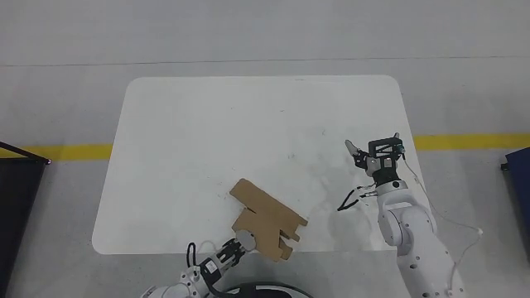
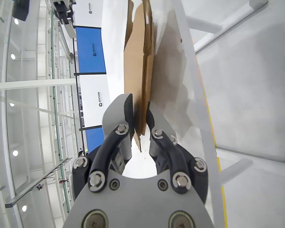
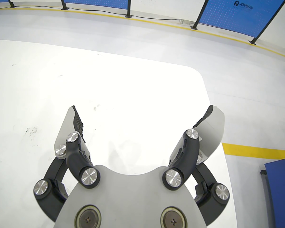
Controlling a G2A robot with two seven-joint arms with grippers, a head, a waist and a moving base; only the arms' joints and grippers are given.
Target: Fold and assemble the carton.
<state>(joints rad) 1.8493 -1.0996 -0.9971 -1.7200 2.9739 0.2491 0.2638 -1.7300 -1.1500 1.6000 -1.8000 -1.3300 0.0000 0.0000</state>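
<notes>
White table (image 1: 207,132) on grey floor (image 1: 248,16), yellow line (image 1: 472,141), blue-and-white panels (image 3: 239,8) beyond.

right gripper (image 3: 142,117): jaws spread wide, holding nothing | over white table (image 3: 49,77), near its rounded corner

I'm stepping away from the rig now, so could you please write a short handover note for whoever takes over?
Left claw: shut on the carton at its near end.
Right claw: open, empty, over the table, apart from the carton.
Carton: flat, at the table's near edge.
Done: carton gripped.
Left: every fold and the assembly.
</notes>
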